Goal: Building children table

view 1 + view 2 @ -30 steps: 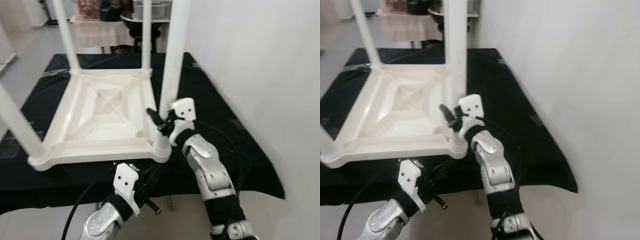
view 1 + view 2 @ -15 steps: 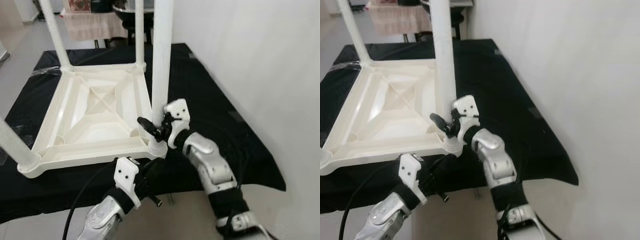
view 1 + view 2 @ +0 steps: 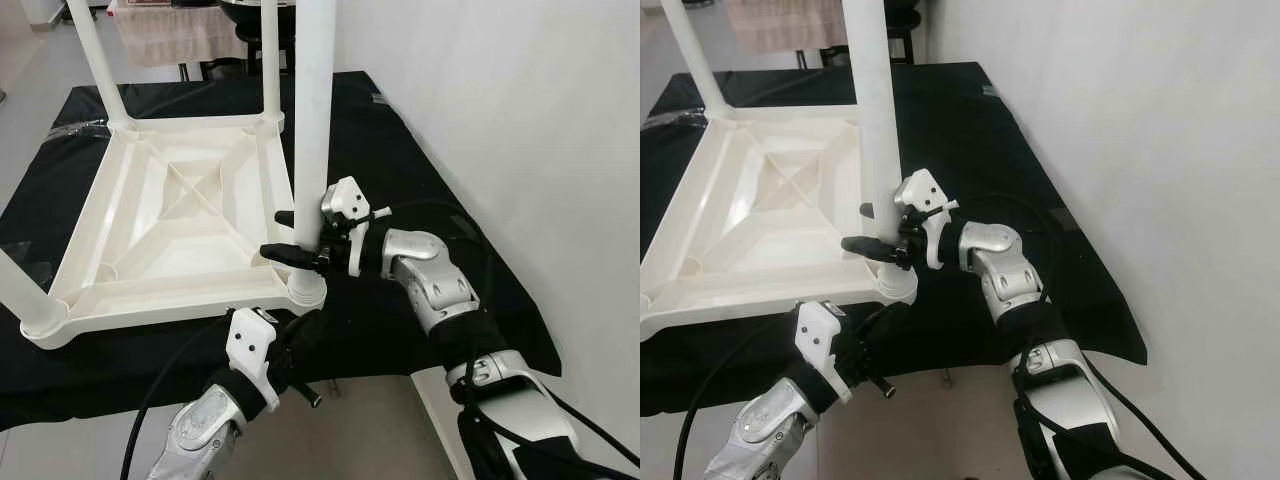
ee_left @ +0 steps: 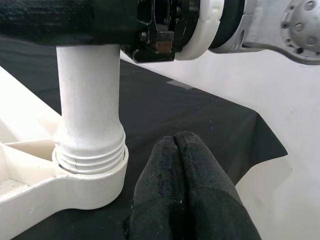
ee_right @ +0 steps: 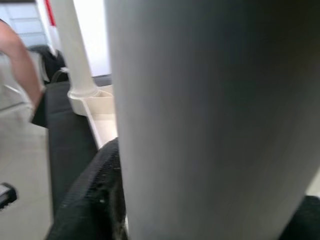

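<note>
Upside-down white plastic children's table (image 3: pixel 170 230) sits on the black cloth-covered surface (image 3: pixel 420 180), right gripper (image 3: pixel 300 235) pinching its near-right corner's white tubular leg (image 3: pixel 310 120) low down, left gripper (image 4: pixel 187 195) pressed shut nearby; looks light, stiff, slippery, so grip near the threaded base.

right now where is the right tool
In the left eye view the right tool is clamped round the nearest white leg of the upturned table, just above its threaded socket, at the corner nearest the robot's right.
</note>
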Controlling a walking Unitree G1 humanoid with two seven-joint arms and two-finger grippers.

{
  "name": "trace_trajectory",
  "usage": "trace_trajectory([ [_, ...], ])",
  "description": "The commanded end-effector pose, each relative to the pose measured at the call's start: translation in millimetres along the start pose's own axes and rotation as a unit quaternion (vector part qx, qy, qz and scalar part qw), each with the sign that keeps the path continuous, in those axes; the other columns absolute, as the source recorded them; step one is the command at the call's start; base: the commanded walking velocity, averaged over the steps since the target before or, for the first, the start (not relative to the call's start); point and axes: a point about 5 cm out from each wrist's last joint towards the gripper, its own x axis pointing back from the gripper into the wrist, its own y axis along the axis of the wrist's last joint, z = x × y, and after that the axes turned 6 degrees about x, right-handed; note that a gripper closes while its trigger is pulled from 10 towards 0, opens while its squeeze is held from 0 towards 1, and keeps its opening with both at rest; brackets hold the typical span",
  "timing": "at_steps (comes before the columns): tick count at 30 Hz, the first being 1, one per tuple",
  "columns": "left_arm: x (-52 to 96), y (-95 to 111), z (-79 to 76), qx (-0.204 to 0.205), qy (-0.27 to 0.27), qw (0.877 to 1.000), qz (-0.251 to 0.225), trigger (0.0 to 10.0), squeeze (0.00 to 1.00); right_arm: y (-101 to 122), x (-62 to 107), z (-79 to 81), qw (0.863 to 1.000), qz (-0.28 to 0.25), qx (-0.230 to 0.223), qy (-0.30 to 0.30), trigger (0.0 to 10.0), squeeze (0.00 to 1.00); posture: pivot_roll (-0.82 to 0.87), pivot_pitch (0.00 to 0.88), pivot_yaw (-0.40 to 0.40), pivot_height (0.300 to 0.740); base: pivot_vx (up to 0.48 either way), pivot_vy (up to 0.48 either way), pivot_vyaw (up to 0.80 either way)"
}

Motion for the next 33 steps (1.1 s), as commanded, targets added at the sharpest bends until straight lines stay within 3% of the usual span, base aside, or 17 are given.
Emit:
trace_trajectory([
  [1,1.5,-3.2,-2.2,0.004,-0.003,1.000,0.006,10.0,0.00,1.9,1.4,-3.6,1.000,-0.016,-0.015,0.003,0.0,0.00,0.08,0.075,-0.062,0.740,0.000,0.000,0.00],
  [16,2.2,-2.8,-3.0,0.004,-0.003,1.000,0.007,10.0,0.00,-21.8,22.7,-7.2,1.000,0.013,-0.018,0.012,0.0,0.00,0.08,0.082,-0.058,0.740,0.000,0.000,0.00],
  [20,3.1,-3.2,-2.0,0.005,-0.003,1.000,0.007,10.0,0.00,-32.8,34.2,-7.7,0.998,0.044,-0.010,-0.043,0.0,0.00,0.07,0.090,-0.054,0.740,0.000,0.000,0.00],
  [21,4.0,-3.5,-1.2,0.006,-0.003,1.000,0.008,10.0,0.00,-42.3,36.8,-8.0,0.990,0.070,-0.026,-0.122,0.0,0.00,0.07,0.096,-0.056,0.740,0.000,0.000,0.00],
  [22,4.9,-3.4,-0.2,0.006,-0.003,1.000,0.009,10.0,0.00,-57.1,38.3,-7.4,0.954,0.107,-0.065,-0.273,0.0,0.00,0.06,0.100,-0.051,0.740,0.000,0.000,0.00],
  [23,4.9,-3.4,-0.2,0.006,-0.003,1.000,0.009,10.0,0.00,-57.1,38.3,-7.4,0.954,0.107,-0.065,-0.273,0.0,0.00,0.06,0.100,-0.051,0.740,0.000,0.000,0.00],
  [24,5.4,-3.3,0.4,0.006,-0.004,1.000,0.009,10.0,0.00,-67.6,42.8,-5.0,0.912,0.139,-0.092,-0.375,0.0,0.00,0.06,0.100,-0.051,0.740,0.000,0.000,0.00],
  [25,5.8,-3.2,0.8,0.006,-0.004,1.000,0.010,10.0,0.00,-75.0,41.0,10.4,0.897,0.156,-0.098,-0.402,0.0,0.00,0.06,0.109,-0.045,0.740,0.000,0.000,0.00],
  [26,5.8,-3.2,0.8,0.006,-0.004,1.000,0.010,10.0,0.00,-75.0,41.0,10.4,0.897,0.156,-0.098,-0.402,0.0,0.00,0.06,0.109,-0.045,0.740,0.000,0.000,0.00],
  [27,6.2,-3.6,1.6,0.006,-0.004,1.000,0.011,10.0,0.00,-73.2,24.6,37.5,0.910,0.140,-0.088,-0.380,0.0,0.00,0.06,0.104,-0.040,0.740,0.000,0.000,0.00],
  [29,6.2,-3.6,1.6,0.006,-0.004,1.000,0.011,10.0,0.00,-73.2,24.6,37.5,0.910,0.140,-0.088,-0.380,0.0,0.00,0.06,0.104,-0.040,0.740,0.000,0.000,0.00],
  [31,5.9,-4.7,2.3,0.006,-0.004,1.000,0.012,10.0,0.00,-69.3,6.4,44.4,0.929,0.123,-0.076,-0.341,0.0,0.00,0.06,0.100,-0.037,0.740,0.000,0.000,0.00],
  [33,5.5,-5.1,2.4,0.006,-0.005,1.000,0.012,10.0,0.00,-68.1,2.7,41.5,0.931,0.126,-0.069,-0.336,0.0,0.00,0.06,0.095,-0.044,0.740,0.000,0.000,0.00],
])
